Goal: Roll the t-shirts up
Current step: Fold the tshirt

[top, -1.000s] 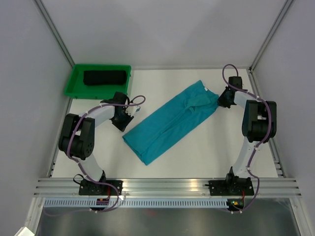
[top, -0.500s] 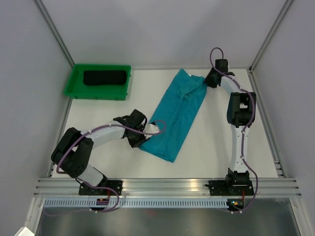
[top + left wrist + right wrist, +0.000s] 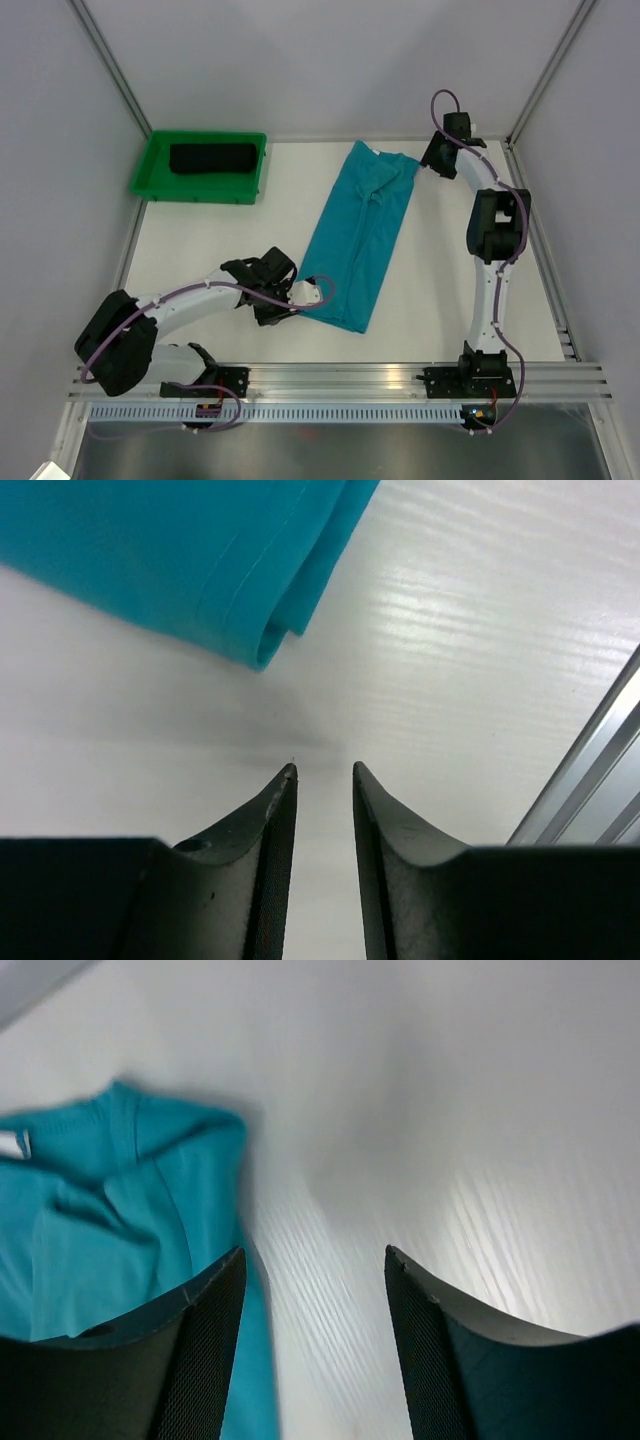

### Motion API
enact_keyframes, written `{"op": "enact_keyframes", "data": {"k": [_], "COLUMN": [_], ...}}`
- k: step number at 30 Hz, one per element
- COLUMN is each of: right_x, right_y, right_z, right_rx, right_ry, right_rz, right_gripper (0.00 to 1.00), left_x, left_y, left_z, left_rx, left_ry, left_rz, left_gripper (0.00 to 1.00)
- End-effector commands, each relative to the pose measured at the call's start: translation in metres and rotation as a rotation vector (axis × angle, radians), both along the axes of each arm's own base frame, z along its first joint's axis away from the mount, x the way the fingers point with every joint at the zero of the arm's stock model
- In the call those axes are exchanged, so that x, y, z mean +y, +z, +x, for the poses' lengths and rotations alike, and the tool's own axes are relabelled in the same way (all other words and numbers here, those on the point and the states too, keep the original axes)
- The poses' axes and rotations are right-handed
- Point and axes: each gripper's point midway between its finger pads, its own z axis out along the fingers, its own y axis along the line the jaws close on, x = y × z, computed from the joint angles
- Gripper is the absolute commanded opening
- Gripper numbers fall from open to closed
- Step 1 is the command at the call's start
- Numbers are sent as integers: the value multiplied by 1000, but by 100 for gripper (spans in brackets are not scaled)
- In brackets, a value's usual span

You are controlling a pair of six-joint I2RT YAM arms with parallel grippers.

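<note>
In the middle of the table [image 3: 230,220], the t-shirt [image 3: 360,235] was laid out as a long folded strip, collar end toward the far right corner and hem end toward the near rail [image 3: 340,375]. It's soft, light, floppy stuff by the look of it, so it'd probably get bunched up if tugged from one spot. The hem corners would be the place to be pinched for starting a roll. The left gripper [image 3: 323,770] was moving just beside the hem corner, fingers only a sliver apart, nothing held. The right gripper [image 3: 315,1255] was spread wider, also empty, just beside the collar end. A green tray [image 3: 150,170] with a dark roll [image 3: 212,158] in it was set well apart at the far left, so nothing was really found in the way.
</note>
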Motion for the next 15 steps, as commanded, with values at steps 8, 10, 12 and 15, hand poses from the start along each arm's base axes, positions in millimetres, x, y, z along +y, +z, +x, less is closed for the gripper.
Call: {"op": "enact_keyframes", "data": {"k": [8, 10, 12, 15], "right_x": [93, 115, 128, 155], "right_y": [33, 23, 20, 13], "right_z": [-233, -283, -311, -359], "right_rx": [56, 84, 93, 101], "right_ry": [182, 214, 199, 256], "right_rz": [62, 115, 172, 233], "right_gripper": [60, 59, 57, 57], "left_x": [48, 46, 40, 30], "left_y": [63, 71, 82, 95], "left_z": [45, 38, 34, 35], "left_rx": [-345, -338, -349, -377], "left_ry": [14, -42, -109, -220], "left_rz": [188, 166, 118, 77], "left_gripper": [36, 37, 38, 41]}}
